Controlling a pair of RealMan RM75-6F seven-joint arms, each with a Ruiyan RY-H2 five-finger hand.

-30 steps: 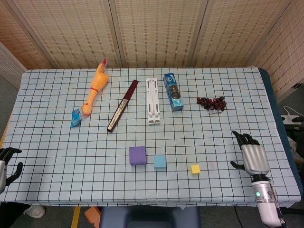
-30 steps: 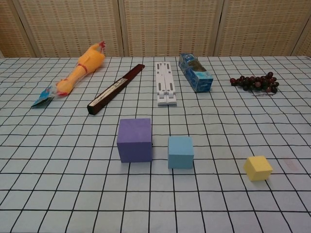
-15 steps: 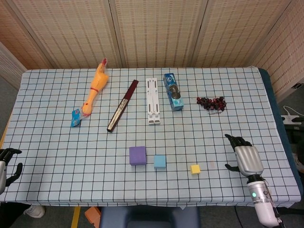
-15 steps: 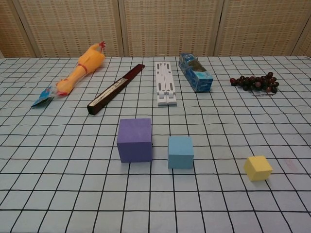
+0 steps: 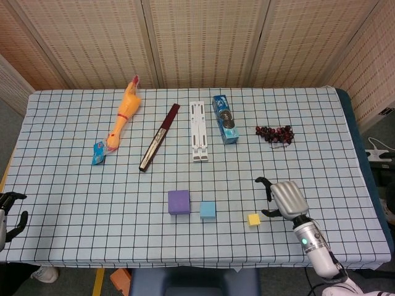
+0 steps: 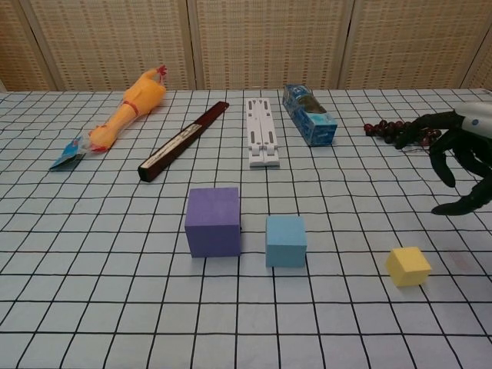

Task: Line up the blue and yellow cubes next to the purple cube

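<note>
The purple cube (image 5: 179,201) (image 6: 213,221) stands near the table's front middle, with the smaller blue cube (image 5: 207,209) (image 6: 286,241) close on its right, a narrow gap between them. The little yellow cube (image 5: 253,219) (image 6: 408,266) lies farther right, apart from both. My right hand (image 5: 284,198) (image 6: 460,157) hovers open just right of and above the yellow cube, fingers spread and curved, holding nothing. My left hand (image 5: 9,213) shows at the front left table edge, open and empty.
Along the back lie a rubber chicken (image 5: 124,115), a dark flat stick (image 5: 160,137), a white folding stand (image 5: 198,131), a blue box (image 5: 225,118) and a bunch of dark grapes (image 5: 275,134). A checked cloth (image 5: 74,197) covers the table.
My right hand has swept left from the table's right edge to just beside the yellow cube and now appears in the chest view. The cubes and left hand have not moved.
</note>
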